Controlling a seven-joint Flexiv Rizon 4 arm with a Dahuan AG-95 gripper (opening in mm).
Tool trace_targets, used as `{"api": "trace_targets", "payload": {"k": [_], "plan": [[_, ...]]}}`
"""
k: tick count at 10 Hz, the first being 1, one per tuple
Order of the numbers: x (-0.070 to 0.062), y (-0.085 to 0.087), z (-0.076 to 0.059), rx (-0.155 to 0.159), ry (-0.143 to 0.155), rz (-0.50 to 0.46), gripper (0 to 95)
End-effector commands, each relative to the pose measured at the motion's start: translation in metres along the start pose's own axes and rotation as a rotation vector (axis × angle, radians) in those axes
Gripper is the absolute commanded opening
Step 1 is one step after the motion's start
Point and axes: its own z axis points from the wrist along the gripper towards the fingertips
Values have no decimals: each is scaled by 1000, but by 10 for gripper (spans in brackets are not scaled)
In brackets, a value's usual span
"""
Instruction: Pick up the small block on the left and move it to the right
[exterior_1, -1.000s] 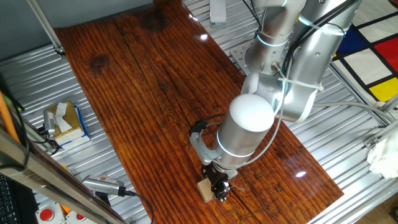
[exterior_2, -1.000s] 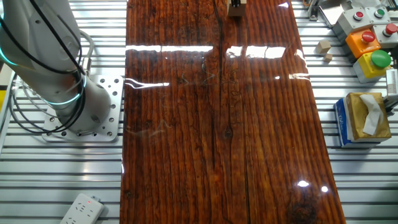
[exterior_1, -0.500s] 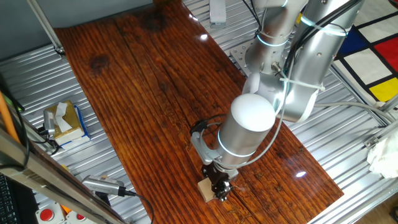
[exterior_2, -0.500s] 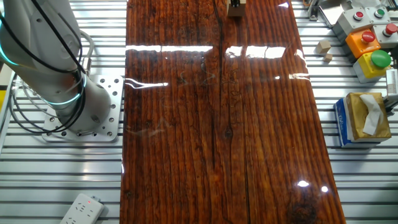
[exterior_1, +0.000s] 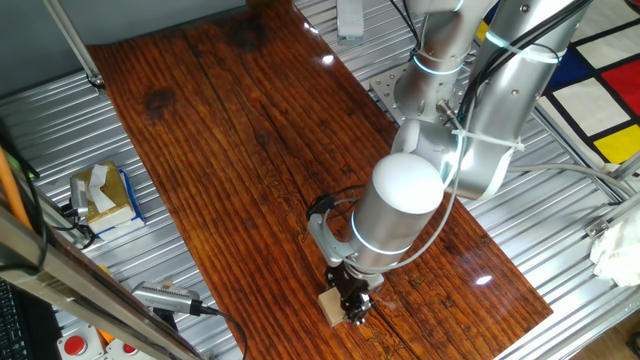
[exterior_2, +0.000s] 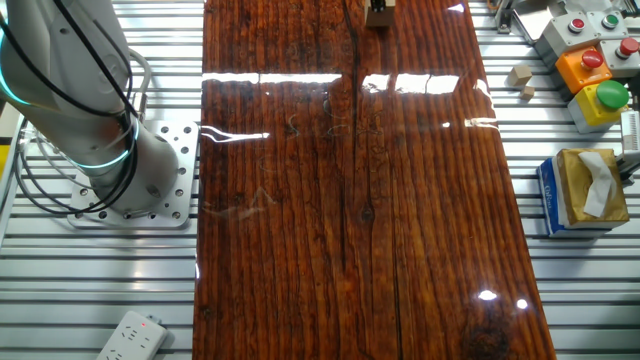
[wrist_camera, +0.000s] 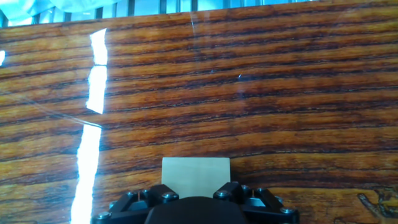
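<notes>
Small block (wrist_camera: 195, 176) sits on the wooden tabletop (wrist_camera: 249, 93) well in from its edges, directly at the gripper (exterior_1: 352, 303) tips, squarish top, no clear long axis. Fingers visible on either side of block in hand view; opening width and contact with block cannot be told. Other fixed view crops block at top.

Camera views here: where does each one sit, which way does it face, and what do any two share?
One fixed view: high, angled down the wooden board; arm, gripper, small block.
The other fixed view: overhead; arm base, block at top edge.
Hand view: on the wrist, facing the board; fingers, block.
Both fixed views share the tissue box.
</notes>
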Motion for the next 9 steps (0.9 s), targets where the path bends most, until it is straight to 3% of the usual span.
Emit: {"api": "trace_targets", "payload": {"k": [1, 2, 4, 5, 8, 9], "plan": [[0, 0, 0, 0, 0, 0, 0], [0, 0, 0, -4, -2, -3, 190], [0, 0, 0, -9, -3, -5, 190], [0, 0, 0, -14, -5, -4, 380], [0, 0, 0, -21, -6, -7, 380], [0, 0, 0, -23, -7, -9, 570]]}}
